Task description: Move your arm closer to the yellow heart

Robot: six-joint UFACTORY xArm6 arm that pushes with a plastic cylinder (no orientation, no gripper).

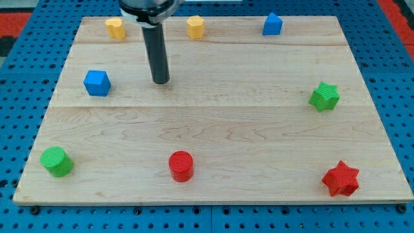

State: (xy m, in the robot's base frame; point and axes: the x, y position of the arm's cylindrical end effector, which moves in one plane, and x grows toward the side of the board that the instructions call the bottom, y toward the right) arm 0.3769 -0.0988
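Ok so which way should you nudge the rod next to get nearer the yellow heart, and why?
Probably a short slide toward the view's top left. My tip sits on bare board, below and right of the yellow heart at the top edge. The blue cube lies left of the tip, off that diagonal, and nothing stands between them.

We find no text, label, brand, number or sign that can be read anywhere in this view. The wooden board (pixel 213 129) shows only its grain, and the coloured blocks on it carry no markings we can make out.
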